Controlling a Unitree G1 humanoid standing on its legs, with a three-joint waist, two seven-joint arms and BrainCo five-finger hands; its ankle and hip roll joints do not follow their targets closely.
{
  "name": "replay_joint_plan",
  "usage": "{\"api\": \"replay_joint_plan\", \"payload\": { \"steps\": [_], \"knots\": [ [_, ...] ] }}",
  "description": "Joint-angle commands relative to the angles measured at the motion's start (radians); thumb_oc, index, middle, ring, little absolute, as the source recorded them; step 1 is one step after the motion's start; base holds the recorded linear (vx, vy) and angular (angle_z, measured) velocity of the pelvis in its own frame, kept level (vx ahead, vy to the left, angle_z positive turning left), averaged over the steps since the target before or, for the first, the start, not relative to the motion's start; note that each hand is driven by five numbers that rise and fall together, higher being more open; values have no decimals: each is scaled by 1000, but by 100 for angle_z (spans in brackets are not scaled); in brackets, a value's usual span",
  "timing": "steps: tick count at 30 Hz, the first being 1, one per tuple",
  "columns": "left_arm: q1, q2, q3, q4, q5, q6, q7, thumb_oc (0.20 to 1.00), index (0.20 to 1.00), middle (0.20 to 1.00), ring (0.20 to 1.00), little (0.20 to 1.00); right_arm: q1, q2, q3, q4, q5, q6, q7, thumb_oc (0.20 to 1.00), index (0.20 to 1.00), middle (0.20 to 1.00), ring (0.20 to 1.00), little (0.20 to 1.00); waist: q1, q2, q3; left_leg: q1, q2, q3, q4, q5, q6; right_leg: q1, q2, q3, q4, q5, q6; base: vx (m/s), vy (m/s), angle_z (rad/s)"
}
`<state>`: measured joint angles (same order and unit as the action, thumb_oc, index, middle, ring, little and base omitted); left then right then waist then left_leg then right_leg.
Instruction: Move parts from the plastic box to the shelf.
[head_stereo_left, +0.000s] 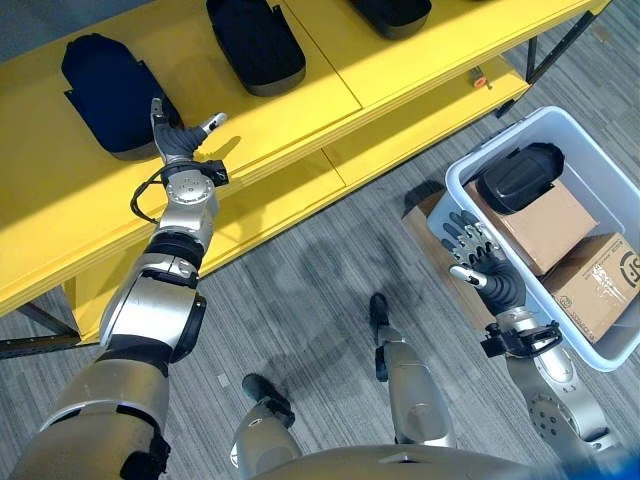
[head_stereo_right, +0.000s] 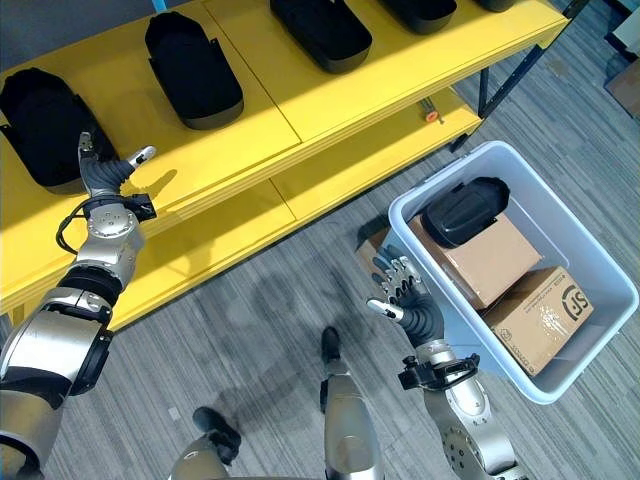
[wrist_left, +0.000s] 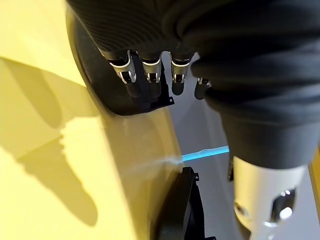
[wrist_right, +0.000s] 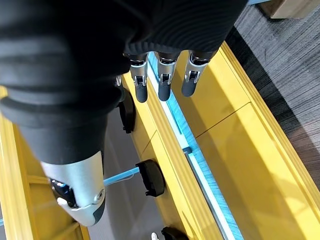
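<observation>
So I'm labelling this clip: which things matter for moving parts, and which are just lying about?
Job:
box
part in box
shelf
parts on shelf
left hand
right hand

Lying about:
cartons in box
small orange item on lower shelf

Black parts are crowding upper shelf with yellow gaps between; cardboard boxes are filling plastic box.
</observation>
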<state>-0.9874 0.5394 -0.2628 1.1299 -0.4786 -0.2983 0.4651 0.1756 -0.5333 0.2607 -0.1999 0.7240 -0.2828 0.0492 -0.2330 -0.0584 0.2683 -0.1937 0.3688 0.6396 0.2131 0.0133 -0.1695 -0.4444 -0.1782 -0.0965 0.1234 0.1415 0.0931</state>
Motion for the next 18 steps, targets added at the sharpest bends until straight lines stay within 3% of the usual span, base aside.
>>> {"api": "replay_joint_plan", "payload": {
  "steps": [1,18],
  "knots": [
    [-3,76,73,5,40,-24,12,1000,1000,1000,1000,1000,7,-49,-36,-61,28,-49,25,1000,1000,1000,1000,1000,-10,-15,-3,-80,94,-147,142,59,-80,41,-113,6,75,19,141,0,0,0],
    [-12,85,22,-119,74,-60,29,1000,1000,1000,1000,1000,6,-57,-40,-54,37,-48,33,1000,1000,1000,1000,1000,0,-8,-5,-92,90,-158,142,62,-77,44,-116,-3,78,18,139,0,0,0]
  ]
}}
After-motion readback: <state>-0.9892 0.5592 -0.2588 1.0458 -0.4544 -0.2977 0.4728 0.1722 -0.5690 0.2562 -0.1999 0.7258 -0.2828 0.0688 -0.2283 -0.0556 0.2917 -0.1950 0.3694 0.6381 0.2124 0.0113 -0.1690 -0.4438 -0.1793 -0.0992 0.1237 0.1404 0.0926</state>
